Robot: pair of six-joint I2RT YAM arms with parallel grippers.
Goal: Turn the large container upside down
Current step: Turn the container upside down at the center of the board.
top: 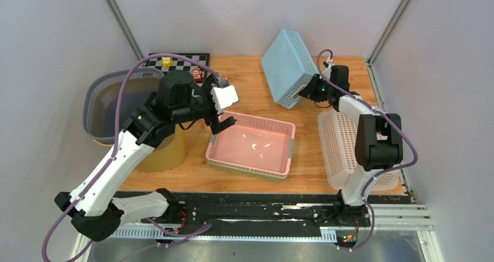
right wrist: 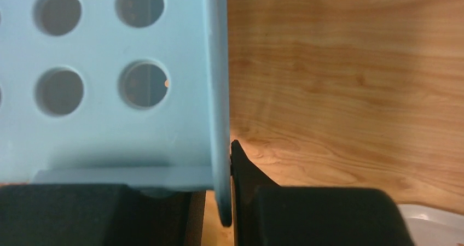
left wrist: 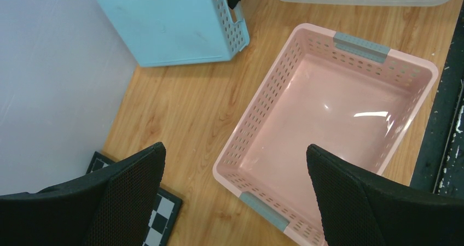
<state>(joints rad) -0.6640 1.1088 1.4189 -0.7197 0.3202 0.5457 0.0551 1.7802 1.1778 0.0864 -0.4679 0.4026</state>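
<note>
While tipped up on one edge at the far side of the wooden table [top: 244,81], the large light-blue container [top: 286,67] shows its flat base to the left, its perforated rim wall clamped between the fingers of the right gripper [top: 309,90]. Left gripper [top: 224,124]: fingers spread wide, gripping nothing, poised above the pink basket [top: 256,118]. Also listed: white basket [top: 338,145] at right; grey basket [top: 96,108] and yellow bin [top: 169,154] at left.

No legible text, labels, brands or numbers in any view. Small red packet [top: 197,74] and yellow item [top: 167,60] on the checkerboard [top: 185,58]: any print on them is too small to read.
</note>
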